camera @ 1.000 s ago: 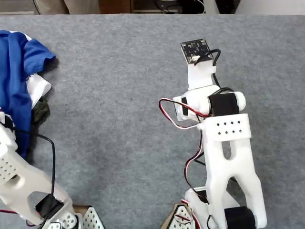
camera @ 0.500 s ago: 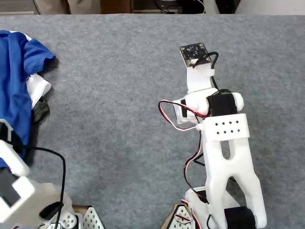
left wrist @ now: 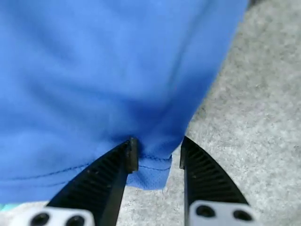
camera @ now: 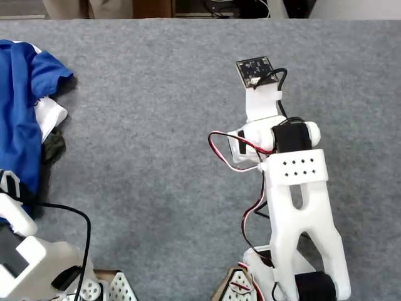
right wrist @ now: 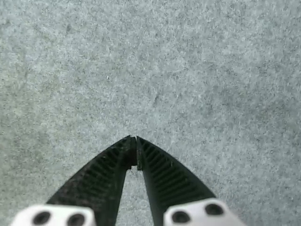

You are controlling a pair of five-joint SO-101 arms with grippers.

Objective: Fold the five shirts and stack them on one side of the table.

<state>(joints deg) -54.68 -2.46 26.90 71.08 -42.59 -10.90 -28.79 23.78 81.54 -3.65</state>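
Over the last second the left arm [camera: 25,263] has swung back toward the 7 o'clock corner of the table [camera: 156,125]. Its white body now sits low at the edge, with its black cable [camera: 80,232] looping beside it. The blue shirt [camera: 22,94] has barely shifted and lies crumpled at 9 to 10 o'clock, running off the table's edge. The left gripper [left wrist: 157,148] has its fingers partly open at the shirt's stitched hem, the two tips just above the grey table covering. I read this as the start of dragging the shirt off the heap onto open table to spread it. No fold is made and nothing is stacked, so the task looks close to its beginning. The right arm [camera: 294,188] nudged slightly, then settled. It reaches from 5 o'clock toward the centre, and the right gripper [right wrist: 136,150] has its fingers together on nothing, over bare covering. A white shirt [camera: 55,116] and a dark green shirt [camera: 53,145] peek out from under the blue one on its 3 o'clock side — a pull may drag them along. The right arm and its red-and-white wires [camera: 225,157] occupy the middle, where a shirt would likely be laid flat.
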